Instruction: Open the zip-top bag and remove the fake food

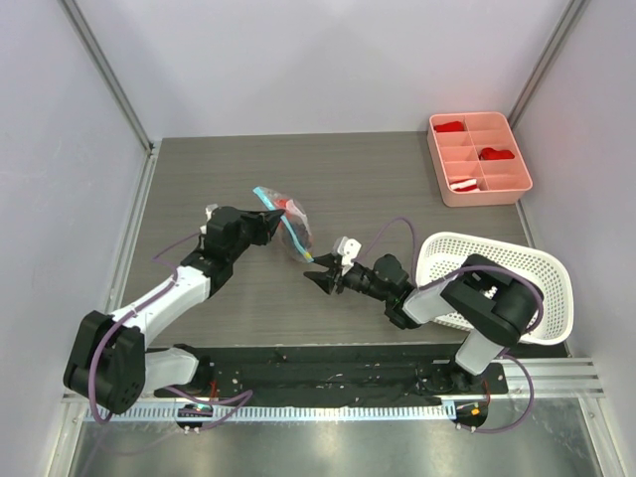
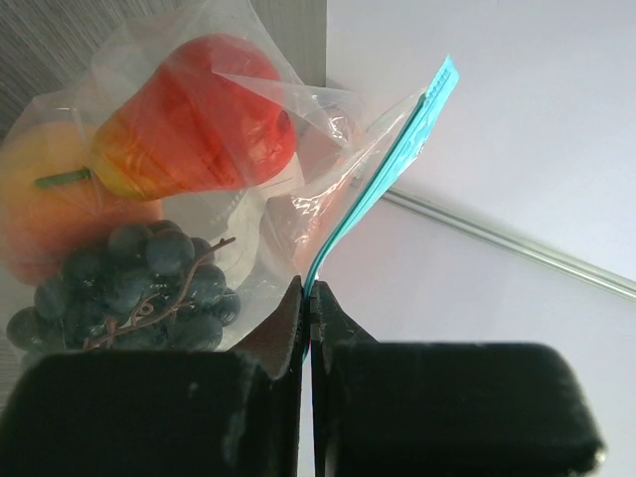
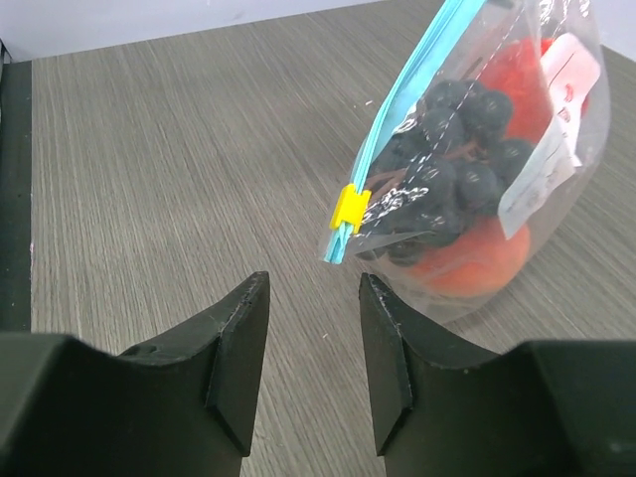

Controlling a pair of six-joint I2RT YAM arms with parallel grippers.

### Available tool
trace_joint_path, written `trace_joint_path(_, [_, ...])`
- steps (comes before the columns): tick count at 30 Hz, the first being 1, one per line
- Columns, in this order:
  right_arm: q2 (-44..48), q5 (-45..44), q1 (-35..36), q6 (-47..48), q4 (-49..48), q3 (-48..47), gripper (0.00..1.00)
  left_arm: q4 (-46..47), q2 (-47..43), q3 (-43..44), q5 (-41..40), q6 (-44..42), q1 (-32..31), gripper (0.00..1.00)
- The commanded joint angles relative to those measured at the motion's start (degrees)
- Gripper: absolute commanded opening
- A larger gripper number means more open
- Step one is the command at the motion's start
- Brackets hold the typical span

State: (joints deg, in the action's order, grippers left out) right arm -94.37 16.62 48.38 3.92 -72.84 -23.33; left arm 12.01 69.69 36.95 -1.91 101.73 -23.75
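The clear zip-top bag [image 1: 291,226] stands at mid-table, its teal-blue zip strip [image 2: 383,179] on edge. My left gripper [image 1: 273,225] is shut on that strip, the jaws pinching it in the left wrist view [image 2: 312,295]. Inside the bag I see a red piece [image 2: 199,124], an orange-peach fruit [image 2: 45,199] and a black grape cluster [image 2: 129,283]. My right gripper [image 1: 320,278] is open and empty, just short of the bag's near end; in the right wrist view it [image 3: 313,328] sits below the yellow zip slider [image 3: 349,207].
A white perforated basket [image 1: 517,288] lies at the right, beside my right arm. A pink divided tray [image 1: 479,157] with red-and-white bits sits at the far right. Walls close in on the left, back and right.
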Motion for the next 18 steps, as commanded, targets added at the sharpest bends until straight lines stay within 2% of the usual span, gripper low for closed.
trace_joint_path(1, [-0.6, -1.3, 0.6, -0.6, -10.7, -2.0, 0.45, 3.7, -0.3, 0.8, -1.1, 1.1, -0.5, 0.0])
trace_joint_path(18, [-2.4, -6.4, 0.7, -1.7, -12.9, -3.0, 0.43, 4.7, -0.3, -0.8, -1.9, 1.6, -1.7, 0.0])
